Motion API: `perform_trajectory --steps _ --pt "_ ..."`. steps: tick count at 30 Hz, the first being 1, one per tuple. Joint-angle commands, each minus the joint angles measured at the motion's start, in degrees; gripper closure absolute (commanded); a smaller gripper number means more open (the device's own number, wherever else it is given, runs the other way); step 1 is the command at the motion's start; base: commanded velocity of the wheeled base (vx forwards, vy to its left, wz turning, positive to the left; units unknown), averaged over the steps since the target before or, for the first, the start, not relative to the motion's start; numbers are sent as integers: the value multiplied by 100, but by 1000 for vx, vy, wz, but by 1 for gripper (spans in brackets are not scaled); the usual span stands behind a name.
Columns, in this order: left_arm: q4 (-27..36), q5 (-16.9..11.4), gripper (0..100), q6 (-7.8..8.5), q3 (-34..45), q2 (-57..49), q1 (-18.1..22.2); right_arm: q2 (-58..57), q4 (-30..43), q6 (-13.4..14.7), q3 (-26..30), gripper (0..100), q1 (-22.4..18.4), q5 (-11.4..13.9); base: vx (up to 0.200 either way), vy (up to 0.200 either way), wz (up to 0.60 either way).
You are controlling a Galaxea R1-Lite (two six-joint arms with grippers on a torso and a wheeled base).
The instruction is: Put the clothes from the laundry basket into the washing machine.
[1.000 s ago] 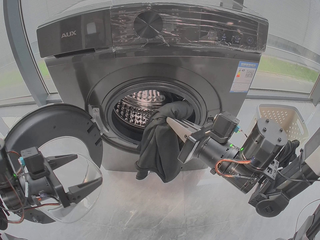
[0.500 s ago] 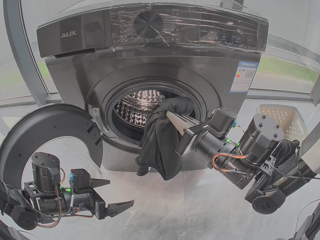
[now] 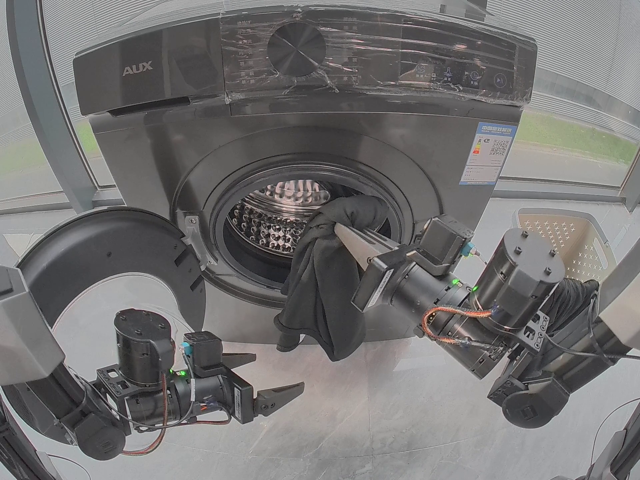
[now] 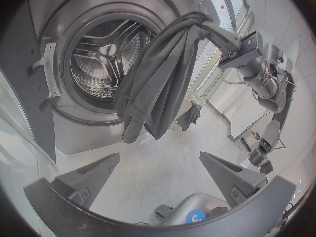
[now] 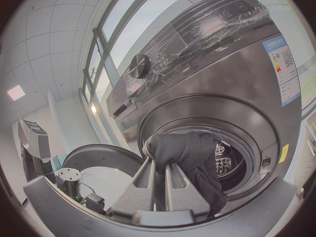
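Now the right gripper (image 3: pixel 345 233) is pinched tight on a dark grey garment (image 3: pixel 320 281) at the mouth of the washing machine (image 3: pixel 153 148); its fingers (image 5: pixel 141 185) lie together, with the top of the cloth bunched over their tips; that bunch sits at the right side of the machine's opening, just in front of the steel drum (image 3: pixel 277 218); the rest of the garment hangs outside, down over the front rim to the machine's lower panel; the round door (image 3: pixel 100 255) stands wide open to the left of the opening; the left gripper (image 3: pixel 277 373) hovers low over the floor (image 3: pixel 373 421) in front of the machine, below the door and left of the hanging cloth, jaws apart and holding nothing; the white laundry basket (image 3: pixel 567 235) stands on the floor just right of the machine; another dark piece (image 4: pixel 190 116) is draped over its rim.
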Motion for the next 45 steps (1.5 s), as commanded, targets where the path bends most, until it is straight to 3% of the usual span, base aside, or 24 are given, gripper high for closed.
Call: perform_trajectory --steps 1,20,29,35,45 --pt "-245 237 0 -43 -197 532 -9 5 -6 3 11 100 5 -1 0 0 0" --pt "-1907 676 0 -16 -592 1815 114 -65 -6 3 46 100 58 -1 0 0 0" --pt "-2082 799 0 72 -610 2017 175 -74 -6 3 64 100 58 -10 0 0 0" --pt "-2135 817 0 291 -636 2114 263 -74 -6 -6 64 100 66 -10 0 0 0" --pt "-2144 1001 0 265 -970 2176 263 -65 -15 -6 73 100 84 -10 0 0 0"
